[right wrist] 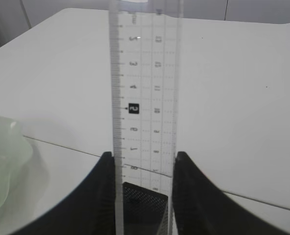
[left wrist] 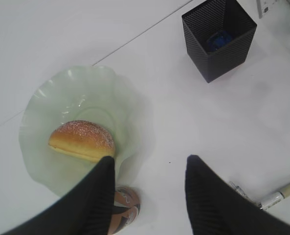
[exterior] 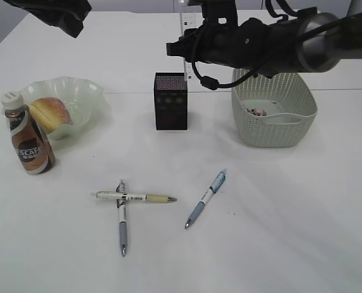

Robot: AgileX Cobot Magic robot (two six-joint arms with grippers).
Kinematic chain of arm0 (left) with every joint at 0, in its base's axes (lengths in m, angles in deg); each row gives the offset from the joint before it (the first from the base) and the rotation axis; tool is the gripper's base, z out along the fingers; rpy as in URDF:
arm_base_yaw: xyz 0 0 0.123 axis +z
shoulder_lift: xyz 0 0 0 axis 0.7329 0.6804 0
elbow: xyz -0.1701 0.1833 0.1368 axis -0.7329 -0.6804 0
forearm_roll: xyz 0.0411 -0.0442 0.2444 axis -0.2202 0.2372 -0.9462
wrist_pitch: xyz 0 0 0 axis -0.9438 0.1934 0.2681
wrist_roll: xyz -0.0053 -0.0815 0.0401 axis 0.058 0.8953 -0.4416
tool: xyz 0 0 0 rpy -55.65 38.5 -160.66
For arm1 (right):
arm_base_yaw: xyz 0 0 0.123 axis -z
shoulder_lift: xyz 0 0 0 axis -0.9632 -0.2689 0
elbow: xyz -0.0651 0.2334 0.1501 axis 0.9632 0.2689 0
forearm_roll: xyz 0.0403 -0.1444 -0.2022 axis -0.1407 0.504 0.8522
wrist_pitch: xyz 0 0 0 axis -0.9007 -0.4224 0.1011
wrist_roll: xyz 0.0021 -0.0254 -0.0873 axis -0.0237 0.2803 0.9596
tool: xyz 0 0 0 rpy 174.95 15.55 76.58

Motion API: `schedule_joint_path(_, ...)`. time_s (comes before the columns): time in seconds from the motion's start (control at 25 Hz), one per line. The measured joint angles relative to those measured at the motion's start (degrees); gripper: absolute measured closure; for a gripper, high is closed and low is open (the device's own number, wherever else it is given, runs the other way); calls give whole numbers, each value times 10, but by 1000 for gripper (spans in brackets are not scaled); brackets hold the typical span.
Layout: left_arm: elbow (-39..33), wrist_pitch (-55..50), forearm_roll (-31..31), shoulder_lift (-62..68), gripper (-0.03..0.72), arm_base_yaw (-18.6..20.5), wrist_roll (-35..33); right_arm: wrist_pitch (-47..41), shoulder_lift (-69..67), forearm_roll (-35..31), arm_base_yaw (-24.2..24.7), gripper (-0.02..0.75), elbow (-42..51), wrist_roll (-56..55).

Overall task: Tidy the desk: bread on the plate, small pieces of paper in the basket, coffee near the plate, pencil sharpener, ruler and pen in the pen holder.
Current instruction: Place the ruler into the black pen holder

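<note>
Right wrist view: a clear ruler stands upright, clamped between the right gripper's partly closed jaws, directly above the black mesh pen holder. At nine o'clock sits the pale green plate. The left gripper hangs half open, empty, over the table.

A white counter is seen, crossed by a thin seam running parallel to its far edge. Beyond the far edge, a pale wall with vertical panel joints is seen.
</note>
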Motion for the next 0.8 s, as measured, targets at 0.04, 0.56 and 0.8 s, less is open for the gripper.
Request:
schedule_joint_path(0.04,0,1,0,0,338,0,0,1,-9,0,0,495,-10,-4)
schedule_joint_path(0.56,0,6,-3,9,338,0,0,10,-79,0,-10,496,-97,-62)
schedule_joint_path(0.8,0,6,-8,9,338,0,0,15,-91,1,-14,496,-102,-68)
